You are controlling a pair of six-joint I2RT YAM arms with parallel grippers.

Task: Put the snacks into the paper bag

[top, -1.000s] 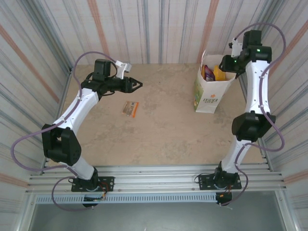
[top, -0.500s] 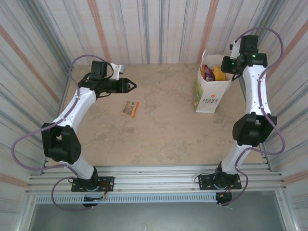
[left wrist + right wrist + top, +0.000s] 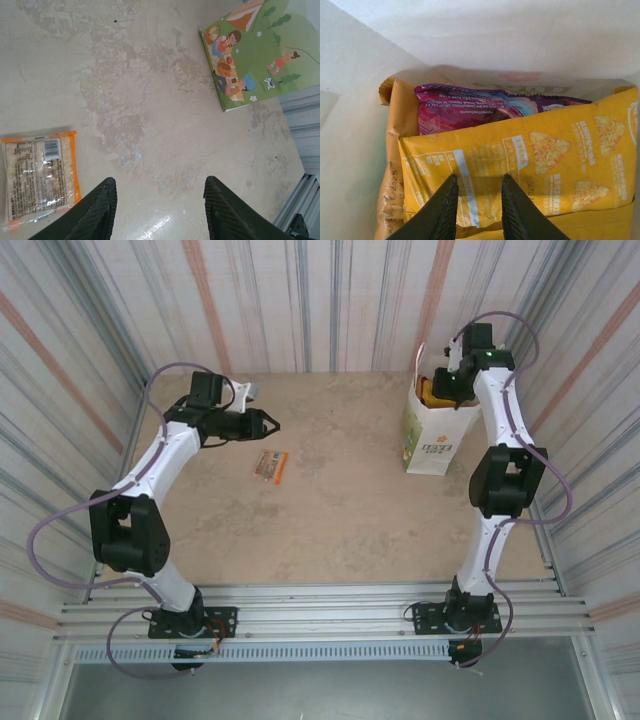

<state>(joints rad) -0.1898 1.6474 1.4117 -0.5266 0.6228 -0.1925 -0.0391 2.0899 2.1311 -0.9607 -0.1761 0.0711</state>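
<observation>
- Jaws narrowed, arm down: my right gripper (image 3: 477,177) has dropped from above the rim into the mouth of the paper bag (image 3: 432,445). Its jaws have drawn in from a wider spread to a slim gap, and I see nothing pinched between them.
- Just beyond the fingertips lies the yellow packet (image 3: 520,165). The purple packet (image 3: 480,110) stands behind it, farther from the jaws, and both are inside the bag's white walls.
- I read this dip as settling the load, not a fresh pick.
- My left gripper (image 3: 159,180) hovers over the table (image 3: 150,100), jaws about half spread and empty. It has eased back slightly over the last second.
- The brown-orange bar (image 3: 40,175) lies flat where it was. It is off to one side of those jaws, outside the finger on the left of the wrist view, and not between them.
- What it means: of the snacks, the bar is the one I can see left on the table. The left jaws must shift sideways over it before closing.
</observation>
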